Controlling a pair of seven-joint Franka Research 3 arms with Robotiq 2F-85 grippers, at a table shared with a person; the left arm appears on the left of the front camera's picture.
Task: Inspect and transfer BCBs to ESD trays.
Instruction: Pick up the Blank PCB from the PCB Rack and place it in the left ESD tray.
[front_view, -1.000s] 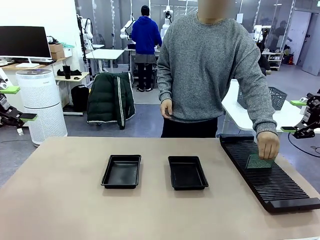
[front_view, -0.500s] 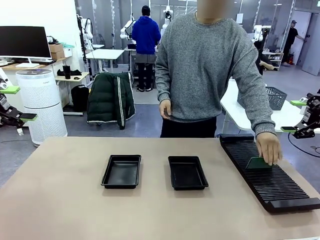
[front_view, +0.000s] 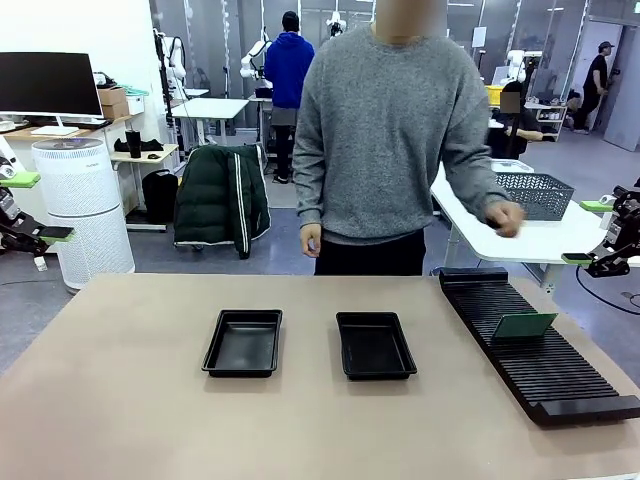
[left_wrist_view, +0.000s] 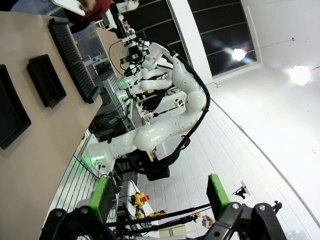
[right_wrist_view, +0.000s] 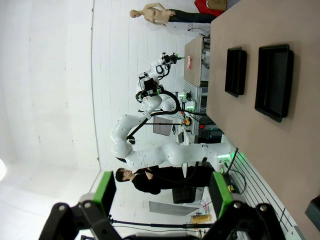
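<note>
One BCB (front_view: 523, 325) stands slotted in the rack (front_view: 560, 380) near and below our right gripper (front_view: 590, 232), which like our left gripper (front_view: 35, 208) gapes empty, so we judge grasping its top edge comes next.

Before me, one tan table (front_view: 120, 400). On it: left tray (front_view: 243, 342), right tray (front_view: 375, 345), near each other, apart, mid-table; long black rack (front_view: 545, 365) along my right edge.
</note>
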